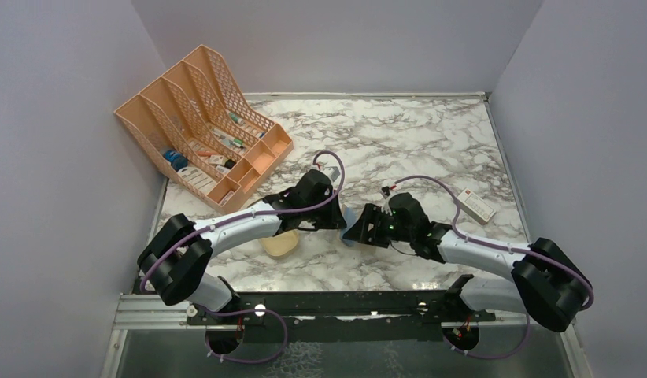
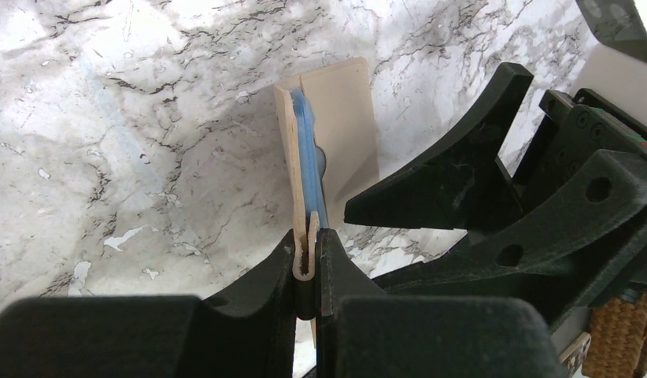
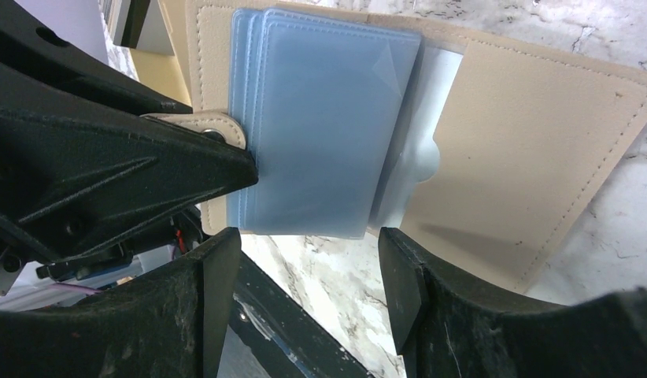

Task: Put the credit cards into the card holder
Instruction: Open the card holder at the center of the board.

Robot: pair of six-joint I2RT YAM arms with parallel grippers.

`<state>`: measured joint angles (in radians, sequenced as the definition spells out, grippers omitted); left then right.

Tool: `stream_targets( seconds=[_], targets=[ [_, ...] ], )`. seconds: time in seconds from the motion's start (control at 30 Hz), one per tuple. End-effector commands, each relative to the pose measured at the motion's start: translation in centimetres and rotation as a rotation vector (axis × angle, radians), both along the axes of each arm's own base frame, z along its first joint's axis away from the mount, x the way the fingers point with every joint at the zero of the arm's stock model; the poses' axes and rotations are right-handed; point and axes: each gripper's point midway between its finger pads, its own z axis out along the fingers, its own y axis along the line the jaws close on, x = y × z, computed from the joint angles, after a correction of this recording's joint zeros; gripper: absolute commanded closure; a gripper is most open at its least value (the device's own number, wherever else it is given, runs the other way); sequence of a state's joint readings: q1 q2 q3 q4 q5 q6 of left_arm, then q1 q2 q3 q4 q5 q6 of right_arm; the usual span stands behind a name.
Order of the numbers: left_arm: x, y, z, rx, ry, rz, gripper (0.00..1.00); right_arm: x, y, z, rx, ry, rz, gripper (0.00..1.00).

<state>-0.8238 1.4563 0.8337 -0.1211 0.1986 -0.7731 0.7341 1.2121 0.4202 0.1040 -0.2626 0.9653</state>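
The tan card holder (image 3: 517, 150) is held open and upright above the marble table. My left gripper (image 2: 307, 256) is shut on its snap tab (image 3: 214, 130) and its edge. The holder's pale blue plastic sleeves (image 3: 320, 126) lie stacked against its inner face, their right ends at a pocket with a thumb notch. The sleeves also show edge-on in the left wrist view (image 2: 305, 150). My right gripper (image 3: 308, 252) is open and empty, just below the lower edge of the sleeves and apart from them. In the top view the two grippers (image 1: 336, 219) (image 1: 358, 228) meet at the table's middle and hide the holder.
An orange mesh file rack (image 1: 202, 126) stands at the back left. A beige oval dish (image 1: 279, 244) lies under the left arm. A white box with a red mark (image 1: 475, 205) lies to the right. Walls close in three sides.
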Motion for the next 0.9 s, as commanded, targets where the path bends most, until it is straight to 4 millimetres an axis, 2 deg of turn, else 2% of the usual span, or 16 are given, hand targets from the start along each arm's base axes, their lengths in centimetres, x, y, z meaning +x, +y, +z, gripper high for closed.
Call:
stream_targets(
  seconds=[0.0,0.27,0.5,0.63,0.87],
  targets=[
    [-0.2,-0.5,1.1,-0.049,-0.01,-0.014,1.0,0.6,1.1,1.0,0.041,-0.013,0.003,0.35],
    [-0.4,-0.5,1.0,-0.056,-0.006,-0.017,1.0,0.8,0.5,-0.2,0.002,-0.008,-0.024,0.45],
    [-0.6,-0.8,1.6,-0.089,-0.003,-0.022,1.0,1.1,-1.1,-1.7,-0.086,-0.007,-0.074,0.46],
    [-0.8,-1.0,1.7,-0.108,0.005,-0.022,1.0,0.7,-0.6,-1.3,-0.052,-0.01,-0.045,0.45],
    [-0.8,-0.6,1.0,-0.082,0.005,-0.015,1.0,0.6,0.5,0.9,0.03,-0.026,-0.018,0.37]
  ],
)
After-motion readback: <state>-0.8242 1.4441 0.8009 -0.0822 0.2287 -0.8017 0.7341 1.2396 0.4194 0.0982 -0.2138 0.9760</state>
